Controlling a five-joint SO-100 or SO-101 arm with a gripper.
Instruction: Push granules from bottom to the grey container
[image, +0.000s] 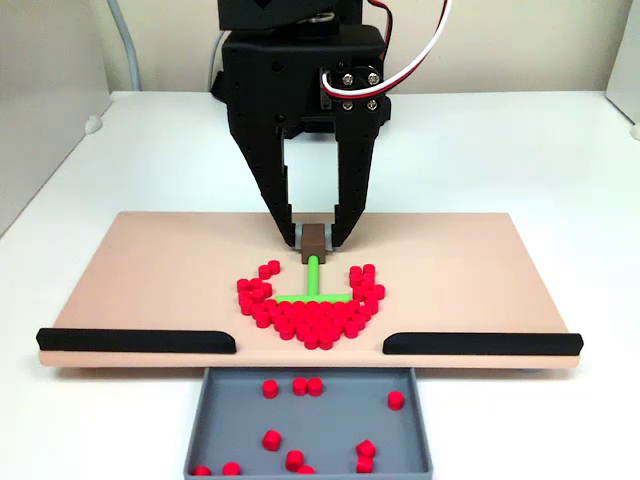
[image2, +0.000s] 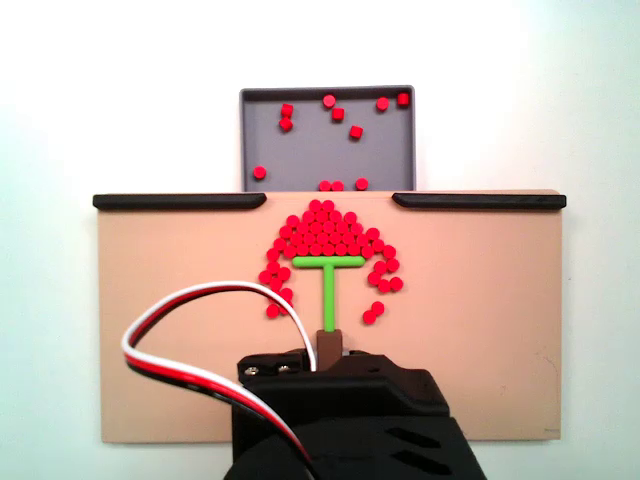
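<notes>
A heap of red granules (image: 312, 316) lies on the tan board, bunched in front of the crossbar of a green T-shaped stick (image: 313, 288). In a fixed view the same granules (image2: 326, 234) sit just below the gap between two black strips, with a few strays at the sides. My black gripper (image: 315, 238) is shut on the stick's brown handle (image: 314, 242), and the gripper (image2: 328, 345) holds it nearly flat at the board's middle. The grey container (image: 215, 420) lies past the gap and holds several loose granules (image: 300, 386). The container (image2: 250, 140) touches the board's edge.
The tan board (image: 150, 270) rests on a white table. Two black strips (image: 135, 341) (image: 480, 344) line its edge on either side of the gap. A red, white and black cable (image2: 190, 310) loops from the arm over the board.
</notes>
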